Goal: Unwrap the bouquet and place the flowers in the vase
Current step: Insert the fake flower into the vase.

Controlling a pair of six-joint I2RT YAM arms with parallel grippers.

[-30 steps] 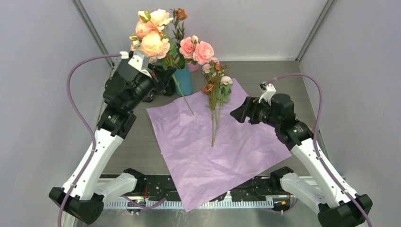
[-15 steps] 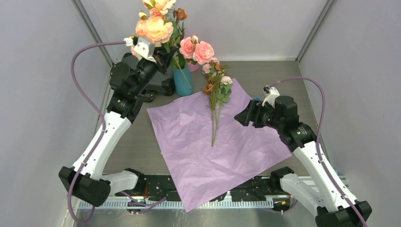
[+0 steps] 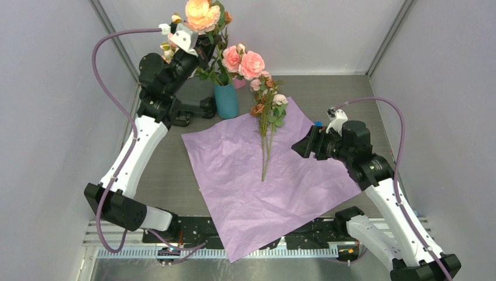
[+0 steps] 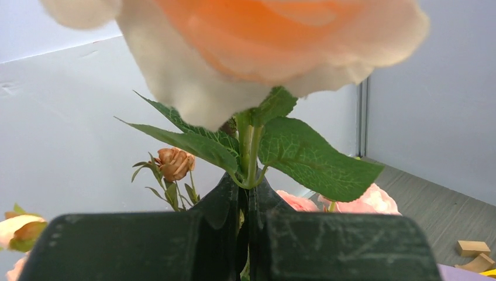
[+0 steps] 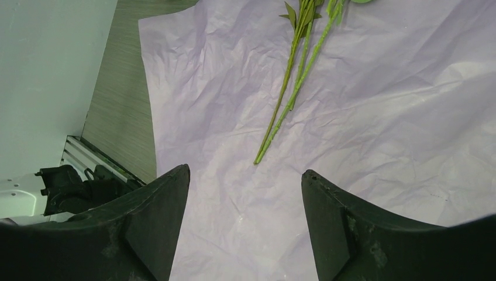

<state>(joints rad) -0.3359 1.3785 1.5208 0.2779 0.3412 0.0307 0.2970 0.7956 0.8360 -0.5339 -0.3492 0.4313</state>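
Observation:
The lilac paper (image 3: pixel 263 187) lies unfolded flat on the table. On its far part rest the flowers (image 3: pixel 266 108), small pink, cream and brown roses, their thin green stems (image 5: pixel 292 88) pointing toward me. The teal vase (image 3: pixel 226 100) stands at the paper's far left corner with pink roses (image 3: pixel 245 61) in it. My left gripper (image 3: pixel 203 51) is raised above the vase, shut on the stem (image 4: pixel 250 149) of a big peach-orange rose (image 3: pixel 202 13); whether the stem's lower end is inside the vase is unclear. My right gripper (image 3: pixel 299 145) hovers open over the paper's right side, with nothing between its jaws.
A pink object (image 3: pixel 240 84) stands just behind the vase. A small brown rose (image 4: pixel 174 163) and a pink bloom (image 4: pixel 362 199) show past the left fingers. Small wooden blocks (image 4: pixel 474 249) lie on the table at the right. Grey walls enclose the table on three sides.
My left arm has lifted the peach-orange rose up and back, swinging its stem from over the paper toward the vase. My right gripper has shifted slightly right and narrowed a little.

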